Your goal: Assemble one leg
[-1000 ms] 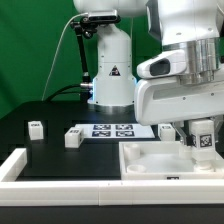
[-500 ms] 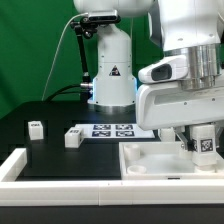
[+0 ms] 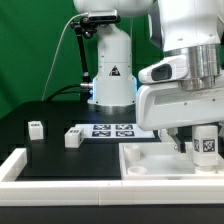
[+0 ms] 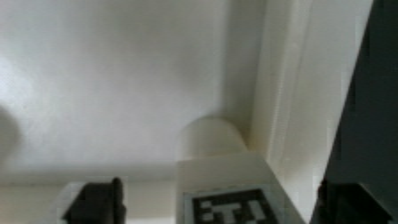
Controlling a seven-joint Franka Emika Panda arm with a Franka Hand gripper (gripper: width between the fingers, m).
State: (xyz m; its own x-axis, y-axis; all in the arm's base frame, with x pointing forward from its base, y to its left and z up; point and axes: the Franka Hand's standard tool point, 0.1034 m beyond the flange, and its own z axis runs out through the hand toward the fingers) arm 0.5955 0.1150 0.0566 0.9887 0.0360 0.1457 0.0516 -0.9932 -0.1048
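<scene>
White plastic leg (image 3: 205,146), tag facing the exterior camera, stands upright in the gripper (image 3: 205,150), with the claw now open around it. It's over the tray-like part (image 3: 150,176), toward the exterior view's right and close to a raised rim, so there's not much room on that side. The tray's floor toward the exterior view's left is wide open. Can't tell if the leg's lower end touches the floor, since the front rim hides it.

Wrist view is pretty blurry. The leg (image 4: 224,170) runs just beside the rim (image 4: 294,90), and one dark finger (image 4: 96,203) is cut off at the picture's edge.

Out on the black table (image 3: 60,152), one small post (image 3: 36,128) and another post (image 3: 72,138) sit well apart from the tray, and the marker board lies just behind it. The tray's right end runs out of the picture.
</scene>
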